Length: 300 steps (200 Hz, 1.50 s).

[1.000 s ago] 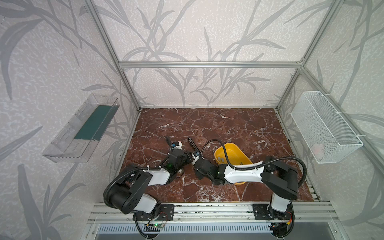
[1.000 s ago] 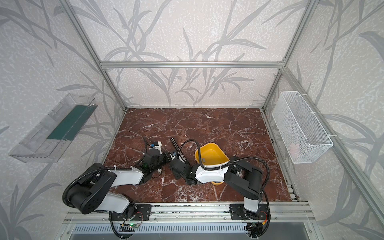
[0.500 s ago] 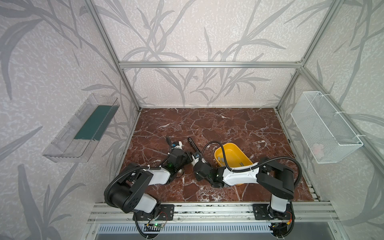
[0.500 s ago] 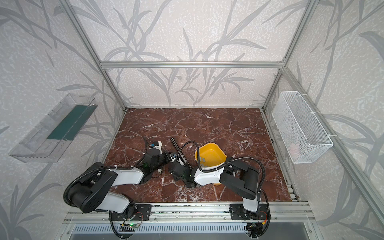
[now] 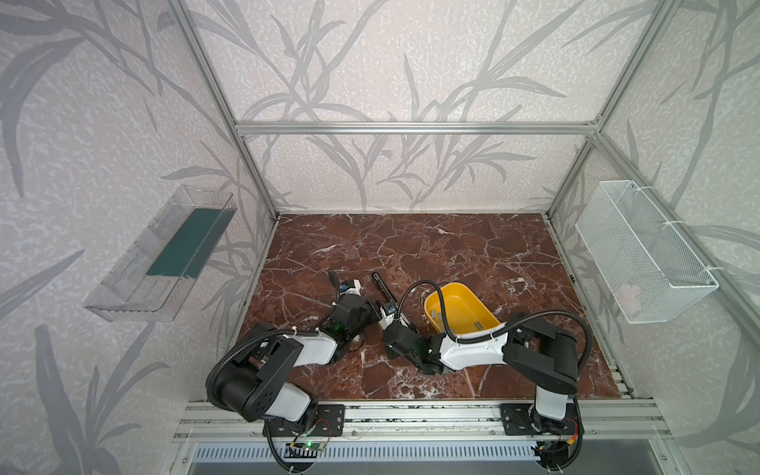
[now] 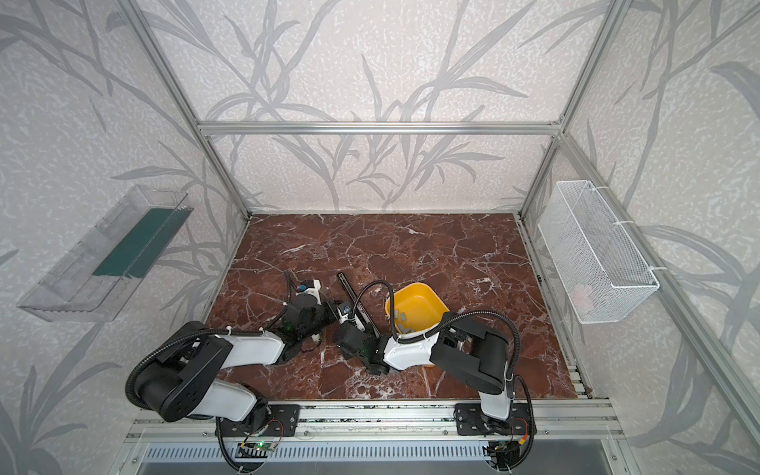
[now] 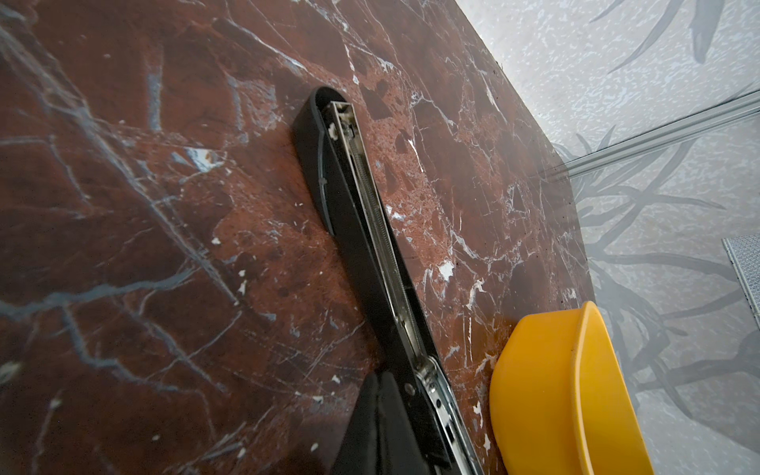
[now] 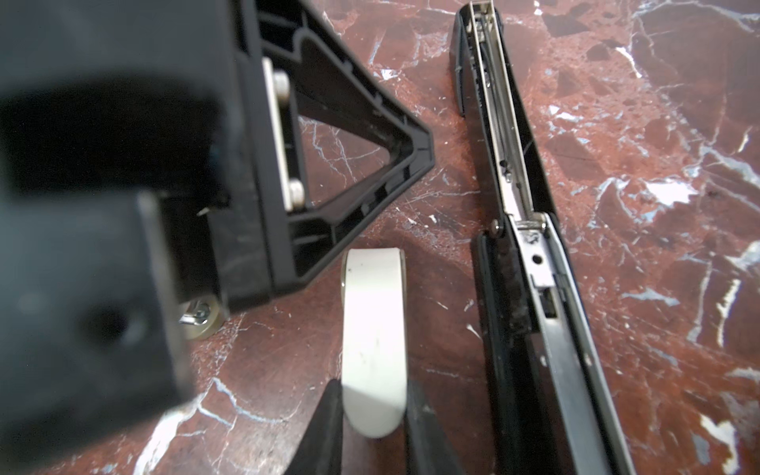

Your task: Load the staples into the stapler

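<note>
Stapler [image 8: 530, 263] lies hinged open on the table [image 8: 658, 123], long axis parallel to and just beside the right jaws, which pinch a white strip [image 8: 374, 329]; the left jaws, shut and empty, point at its side.

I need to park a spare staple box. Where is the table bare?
Bare: far half of the table, between the stapler and the back wall; also the strip between the yellow bowl and its right edge. Crowded: near centre, where the left gripper and the right gripper, clamping a white strip, crowd the stapler.
</note>
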Motion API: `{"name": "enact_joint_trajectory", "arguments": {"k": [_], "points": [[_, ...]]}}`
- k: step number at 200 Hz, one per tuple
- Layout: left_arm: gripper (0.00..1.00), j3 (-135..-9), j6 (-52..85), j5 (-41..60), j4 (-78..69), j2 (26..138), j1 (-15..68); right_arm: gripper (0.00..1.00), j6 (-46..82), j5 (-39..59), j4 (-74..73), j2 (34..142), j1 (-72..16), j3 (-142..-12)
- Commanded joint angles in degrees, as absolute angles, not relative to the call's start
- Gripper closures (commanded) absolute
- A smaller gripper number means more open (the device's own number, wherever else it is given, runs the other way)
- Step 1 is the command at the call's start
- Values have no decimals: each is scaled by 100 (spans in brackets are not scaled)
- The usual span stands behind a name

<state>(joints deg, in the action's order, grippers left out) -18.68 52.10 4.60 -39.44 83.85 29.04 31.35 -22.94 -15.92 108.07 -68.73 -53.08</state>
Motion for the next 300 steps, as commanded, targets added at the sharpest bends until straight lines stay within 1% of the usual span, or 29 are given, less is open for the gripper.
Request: {"name": "enact_joint_trajectory", "arguments": {"k": [1,24,58,95,149,168,195,220,237,273,300], "points": [[94,-1992,5239,464,-4028,8394,2912,77,3360,-1898,-1250,11300,-6894,-5081],[94,-1989,5231,447,-4029,8374,2915,77,3364,-1856,-1262,11338,-6902,-5125],[94,-1886,5190,299,-4181,8234,2869,75,3121,-1938,-962,11066,-6907,-5396],[93,-1991,4941,199,-3683,7844,2826,71,2834,-2102,-654,10855,-6902,-5782],[89,-2027,4694,-60,-3091,7264,2766,68,2720,-2163,-518,10780,-6906,-5944],[89,-2022,4685,-89,-3049,7209,2738,60,2692,-2169,-562,10661,-6907,-5861],[89,-2016,4665,-94,-3011,7156,2681,53,2607,-2253,-580,10346,-6907,-5727],[89,-2016,4649,-90,-2839,6988,2518,50,2585,-2307,-637,10239,-6897,-5641],[89,-1986,4671,-119,-2611,6747,2270,50,2670,-2305,-661,10393,-6907,-5642],[78,-1971,4546,-360,-1991,6040,1850,50,2843,-2224,-655,10862,-6902,-5842],[75,-2024,4237,-580,-1657,5533,1819,50,2914,-2285,-551,11190,-6897,-6056]]}}
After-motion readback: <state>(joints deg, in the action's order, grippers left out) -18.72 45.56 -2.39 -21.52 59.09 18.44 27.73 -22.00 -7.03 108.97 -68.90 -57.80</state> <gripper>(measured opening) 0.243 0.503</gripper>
